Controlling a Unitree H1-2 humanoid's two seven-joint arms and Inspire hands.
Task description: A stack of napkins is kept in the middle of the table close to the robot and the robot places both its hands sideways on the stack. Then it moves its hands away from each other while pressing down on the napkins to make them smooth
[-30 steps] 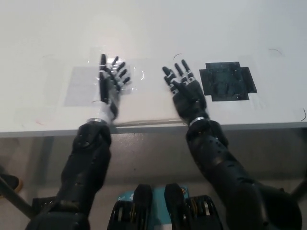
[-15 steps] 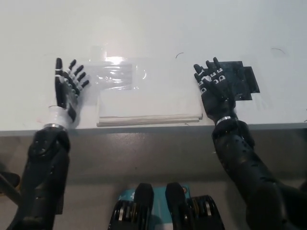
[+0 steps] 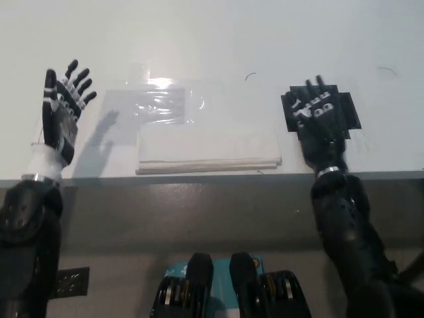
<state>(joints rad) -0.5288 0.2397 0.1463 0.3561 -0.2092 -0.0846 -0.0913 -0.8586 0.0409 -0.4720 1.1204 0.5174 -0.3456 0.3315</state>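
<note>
Both open, empty hands, left (image 3: pixel 58 116) and right (image 3: pixel 319 126), have been swept clear of the napkins (image 3: pixel 207 147), so smoothing looks finished.

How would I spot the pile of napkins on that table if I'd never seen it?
Start at the white table and follow its near edge to the middle. The napkin stack lies there, flat and white, between the left hand and the right hand. Unlike the shiny clear plastic sheet behind it, it is dull, with layered edges.
</note>
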